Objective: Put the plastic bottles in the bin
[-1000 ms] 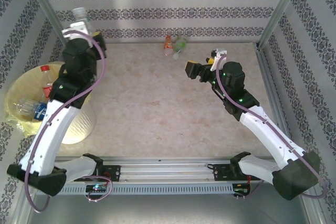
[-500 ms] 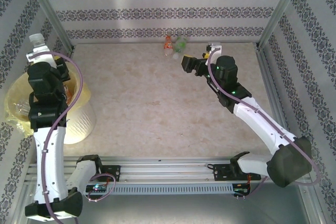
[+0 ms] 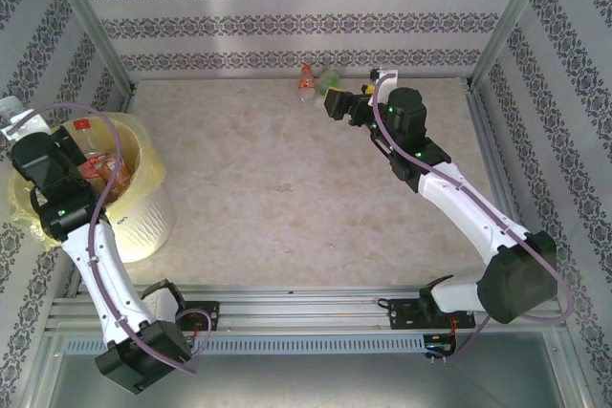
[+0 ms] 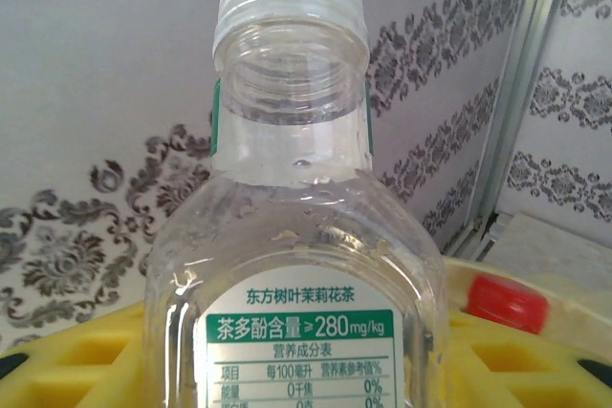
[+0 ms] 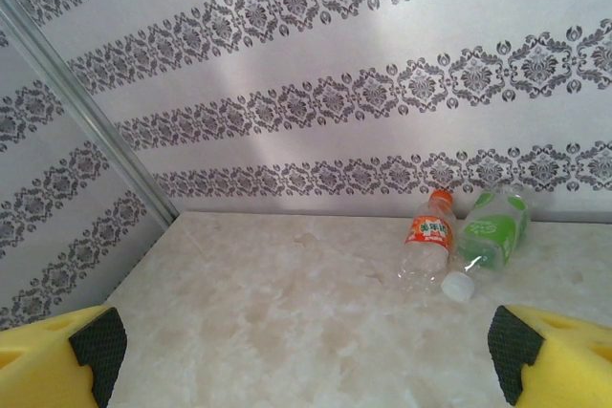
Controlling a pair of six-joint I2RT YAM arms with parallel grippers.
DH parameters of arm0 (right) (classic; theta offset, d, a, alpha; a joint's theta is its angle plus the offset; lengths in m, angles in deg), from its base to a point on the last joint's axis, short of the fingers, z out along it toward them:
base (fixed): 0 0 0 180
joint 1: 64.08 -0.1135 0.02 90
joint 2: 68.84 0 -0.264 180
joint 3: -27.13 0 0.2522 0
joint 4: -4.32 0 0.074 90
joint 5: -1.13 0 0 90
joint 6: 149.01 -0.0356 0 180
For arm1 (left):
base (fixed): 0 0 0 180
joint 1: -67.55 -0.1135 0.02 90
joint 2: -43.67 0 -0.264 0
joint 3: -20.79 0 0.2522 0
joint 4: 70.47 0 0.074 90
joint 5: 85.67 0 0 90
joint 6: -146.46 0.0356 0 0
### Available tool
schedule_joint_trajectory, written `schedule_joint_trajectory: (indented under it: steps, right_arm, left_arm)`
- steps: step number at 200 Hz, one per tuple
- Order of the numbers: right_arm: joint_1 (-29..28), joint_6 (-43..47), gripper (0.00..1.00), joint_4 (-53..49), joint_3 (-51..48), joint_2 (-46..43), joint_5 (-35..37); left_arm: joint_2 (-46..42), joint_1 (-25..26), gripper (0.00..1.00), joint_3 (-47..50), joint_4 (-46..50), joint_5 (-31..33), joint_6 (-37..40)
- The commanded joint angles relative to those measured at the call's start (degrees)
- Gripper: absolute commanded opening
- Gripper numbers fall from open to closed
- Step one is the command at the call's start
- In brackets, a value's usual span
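Seen from above, the left gripper [image 3: 21,126] sits over the bin's [image 3: 143,161] far-left rim. Bring it inward over the opening before releasing. The left wrist view shows its yellow fingers [image 4: 76,360] clamped on an upright clear bottle [image 4: 292,236]. In the right wrist view, the right gripper [image 5: 301,351] has its fingers spread wide. It faces an orange-labelled bottle [image 5: 427,247] and a green-labelled bottle [image 5: 490,229] lying side by side at the table's [image 5: 287,274] far edge.

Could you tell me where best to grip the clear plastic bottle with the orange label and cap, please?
Probably across the labelled upper body of the clear orange-labelled plastic bottle, coming from above. It lies flat, cap toward the wall; the clear green-labelled plastic bottle beside it slants in toward its base, so finger room looks wider near the cap.
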State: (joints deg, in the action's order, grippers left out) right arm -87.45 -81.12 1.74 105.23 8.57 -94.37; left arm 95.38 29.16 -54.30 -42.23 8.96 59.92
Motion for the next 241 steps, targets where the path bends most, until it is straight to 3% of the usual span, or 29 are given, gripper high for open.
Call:
schedule_joint_trajectory:
  steps: [1, 38, 71, 96, 122, 138, 186, 241]
  right_arm:
    - [0.5, -0.4, 0.98, 0.6, 2.5, 1.3, -1.3]
    - [0.5, -2.8, 0.98, 1.8, 2.5, 1.9, -2.2]
    - [0.5, -2.6, 0.98, 1.6, 1.9, 1.2, -2.1]
    - [0.6, -2.7, 0.98, 1.5, 1.8, 1.1, -2.1]
    - [0.6, -3.3, 0.98, 1.5, 1.9, 1.1, -2.3]
    - [0.5, -3.6, 0.98, 1.3, 2.0, 1.2, -2.3]
    - [0.5, -4.3, 0.98, 0.7, 1.9, 0.9, -2.3]
    - [0.5, -4.7, 0.98, 0.5, 1.6, 0.5, -1.8]
  left_arm:
    - [-0.2, -2.7, 0.49, 1.2, -6.2, -7.1, 1.0]
    - [0.7, -4.2, 0.62, 4.0, -7.4, -10.7, 0.7]
    - [-1.1, -4.2, 0.88, 2.6, -5.4, -10.7, -2.9]
    - [-1.0, -4.1, 0.92, -2.3, 0.6, -11.3, -6.8]
    - [2.2, -4.1, 0.74, -9.4, 11.5, -9.5, -14.5]
    - [4.3, -4.1, 0.67, -12.1, 17.6, -8.1, -19.8]
    - [7.8, -4.1, 0.52, -9.0, 23.1, -14.7, -24.6]
    - [8.2, -4.0, 0.44, -4.6, 33.4, -4.6, -26.6]
